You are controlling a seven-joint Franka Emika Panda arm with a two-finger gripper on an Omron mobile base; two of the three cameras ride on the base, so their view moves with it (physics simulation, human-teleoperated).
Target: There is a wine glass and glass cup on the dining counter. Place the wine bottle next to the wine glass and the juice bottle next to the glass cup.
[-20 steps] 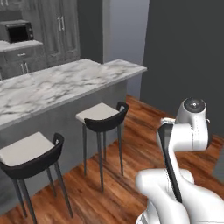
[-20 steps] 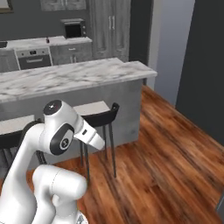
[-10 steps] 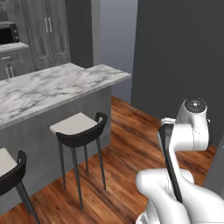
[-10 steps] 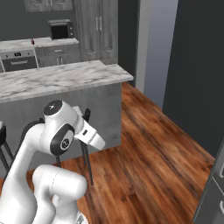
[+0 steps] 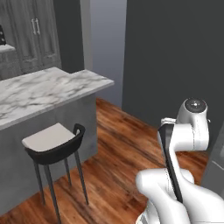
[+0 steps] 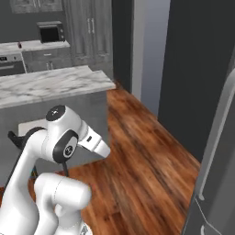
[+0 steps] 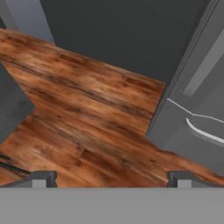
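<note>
While you read these lines, operator, note that none of the bottles or glasses can be picked out from where the base stands now.

Dining counter: the dining counter [image 5: 48, 89] sits in the upper left of the left base view; you see its bare marble end, and the same end in the upper left of the right base view [image 6: 55, 82]. You cannot tell from here where the wine bottle, juice bottle, wine glass or glass cup stand.

Stool: a dark stool [image 5: 52, 146] with a pale seat stands tucked against the counter's grey base, lower left of the left base view.

Gripper: the gripper [image 7: 109, 179] shows its two tips at the bottom of the hand view, set wide apart with nothing between them. It looks down at the wood floor [image 7: 87, 113].

Counter relative to jaws: well apart; a dark grey corner at the left edge of the hand view may be the counter base, but you cannot be sure.

Fridge: a steel fridge [image 7: 197, 100] fills the right of the hand view, near the arm.

Risk: if you drive or swing on, the arm could clip the fridge or the stool.
</note>
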